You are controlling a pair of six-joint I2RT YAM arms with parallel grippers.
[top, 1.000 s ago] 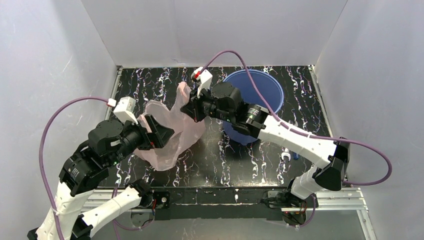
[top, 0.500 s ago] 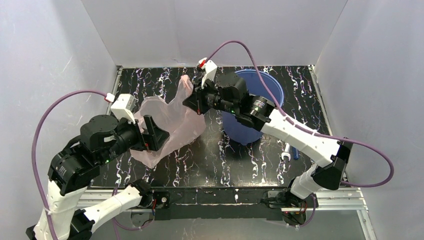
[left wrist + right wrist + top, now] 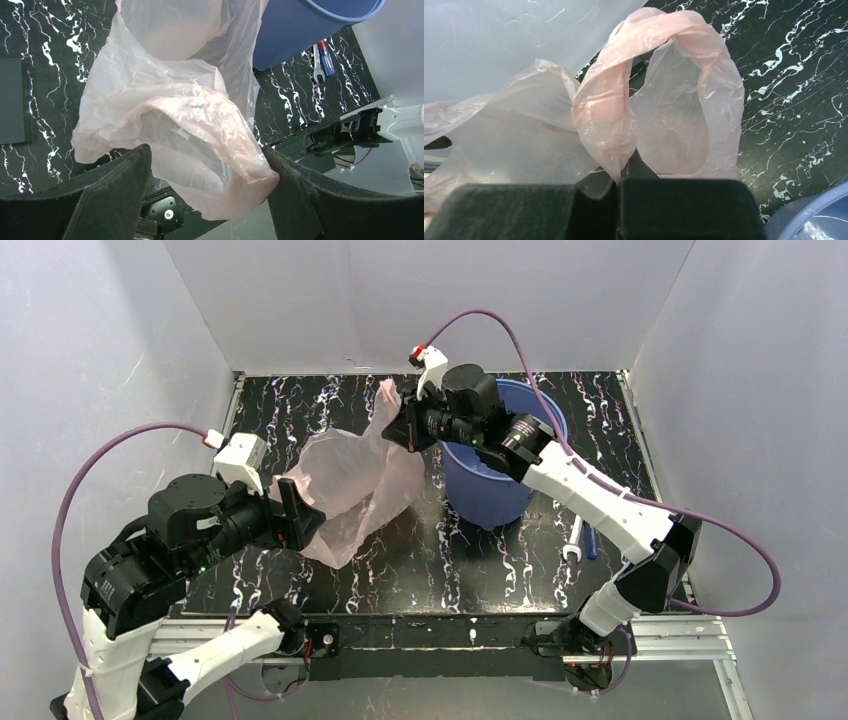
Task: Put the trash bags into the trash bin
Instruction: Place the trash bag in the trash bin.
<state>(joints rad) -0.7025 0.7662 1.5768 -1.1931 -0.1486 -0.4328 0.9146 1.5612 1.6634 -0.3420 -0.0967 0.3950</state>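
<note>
The pale-pink trash bag (image 3: 350, 485) hangs stretched in the air to the left of the blue trash bin (image 3: 495, 480). My right gripper (image 3: 402, 430) is shut on one of the bag's handle loops and holds it up beside the bin's left rim. In the right wrist view the gripper (image 3: 618, 182) pinches the twisted loop of the bag (image 3: 674, 115). My left gripper (image 3: 298, 515) is open at the bag's lower end. In the left wrist view the bag (image 3: 175, 100) sags between the spread gripper (image 3: 207, 170) without being pinched, and the bin (image 3: 300, 30) is at the top right.
A white tool and a blue screwdriver (image 3: 582, 540) lie on the black marbled table (image 3: 300, 410) to the right of the bin; they also show in the left wrist view (image 3: 322, 55). White walls enclose the table on three sides. The table's near edge has a metal rail (image 3: 450, 635).
My right gripper has moved the bag's handle toward the far side of the table and slightly to the right. My left gripper has drawn back to the left, and the bag now hangs more stretched.
</note>
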